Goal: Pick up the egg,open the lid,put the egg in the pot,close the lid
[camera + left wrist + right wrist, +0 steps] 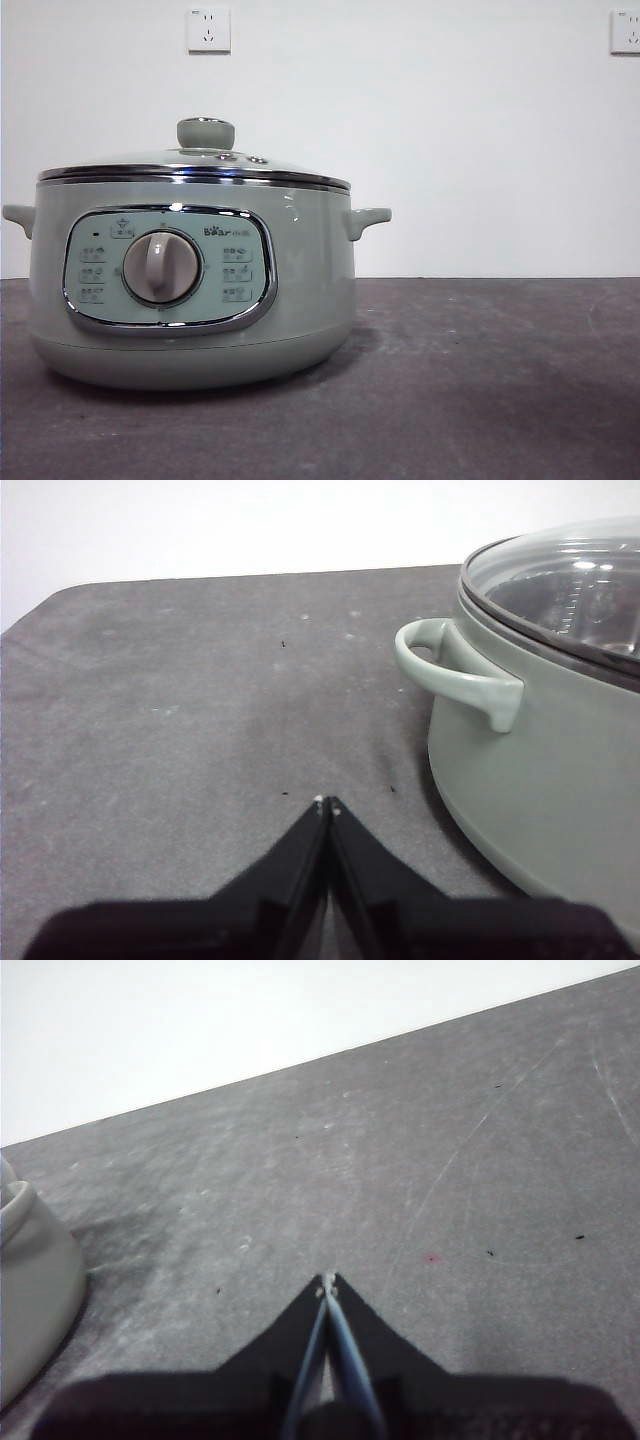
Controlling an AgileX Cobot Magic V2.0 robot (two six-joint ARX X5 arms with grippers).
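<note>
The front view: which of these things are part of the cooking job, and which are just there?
Part of the job:
pot
lid, on the pot

Just there:
two wall sockets
grey table

No egg shows in any view.

This looks like a bare test room or lab rather than a lived-in kitchen. A plain white wall carries two white wall sockets, one above the pot and one near the upper right corner of the front view. The dark grey, scuffed matte surface holds only one household appliance, a large round pale sage-green electric cooking pot with a chrome-framed control panel and a central dial.
</note>
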